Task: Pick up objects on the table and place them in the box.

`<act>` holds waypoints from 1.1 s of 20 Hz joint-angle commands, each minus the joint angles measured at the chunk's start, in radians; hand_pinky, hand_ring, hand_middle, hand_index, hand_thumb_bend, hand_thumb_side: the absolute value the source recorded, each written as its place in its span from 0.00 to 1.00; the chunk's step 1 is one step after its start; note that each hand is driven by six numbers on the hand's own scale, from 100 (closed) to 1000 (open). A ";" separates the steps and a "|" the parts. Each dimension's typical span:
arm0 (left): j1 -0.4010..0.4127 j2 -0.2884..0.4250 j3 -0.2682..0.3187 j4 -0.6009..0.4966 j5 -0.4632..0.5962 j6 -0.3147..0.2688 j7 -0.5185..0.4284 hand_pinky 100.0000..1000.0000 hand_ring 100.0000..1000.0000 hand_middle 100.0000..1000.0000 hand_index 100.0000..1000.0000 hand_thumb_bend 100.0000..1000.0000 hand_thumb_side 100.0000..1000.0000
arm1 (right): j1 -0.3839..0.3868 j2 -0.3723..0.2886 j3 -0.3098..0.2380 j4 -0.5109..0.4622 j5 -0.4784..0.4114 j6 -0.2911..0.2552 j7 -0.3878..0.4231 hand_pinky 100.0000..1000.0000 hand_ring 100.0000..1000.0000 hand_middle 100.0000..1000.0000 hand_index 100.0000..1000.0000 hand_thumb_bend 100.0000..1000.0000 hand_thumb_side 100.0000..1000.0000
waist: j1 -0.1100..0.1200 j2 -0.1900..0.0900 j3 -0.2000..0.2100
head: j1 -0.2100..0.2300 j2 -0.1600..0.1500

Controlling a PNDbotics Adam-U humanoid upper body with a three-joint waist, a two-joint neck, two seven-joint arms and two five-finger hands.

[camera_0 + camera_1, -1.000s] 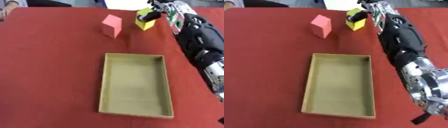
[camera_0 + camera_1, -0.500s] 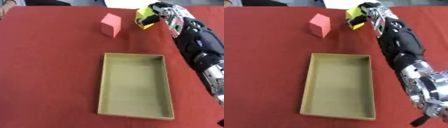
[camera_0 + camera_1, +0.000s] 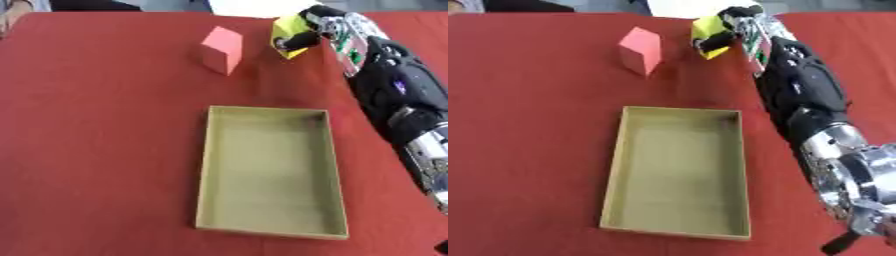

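A yellow block [image 3: 287, 34] is at the far right of the red table, with my right hand [image 3: 315, 22] shut on it, fingers and thumb curled round its sides. Its lower end is at or close to the cloth; I cannot tell whether it touches. A pink block [image 3: 220, 49] stands on the table just left of it, apart from the hand. The open tan box [image 3: 269, 171] lies in the middle, nearer to me, with nothing inside. My left hand shows in neither view.
My black right forearm [image 3: 798, 90] runs down the right side of the table, beside the box's right wall. A white sheet [image 3: 254, 7] lies at the far edge. A person's hand [image 3: 12, 11] rests at the far left corner.
My right hand has closed round the yellow block. The camera has shifted slightly; the pink block and box have not moved.
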 commanded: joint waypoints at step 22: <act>-0.001 0.033 0.009 -0.016 -0.006 0.005 0.000 0.82 0.66 0.57 0.72 0.00 0.72 | 0.036 -0.193 0.257 -0.303 -0.254 -0.255 -0.018 0.78 0.78 0.61 0.86 0.10 0.56 | -0.002 -0.073 -0.042 | 0.044 0.037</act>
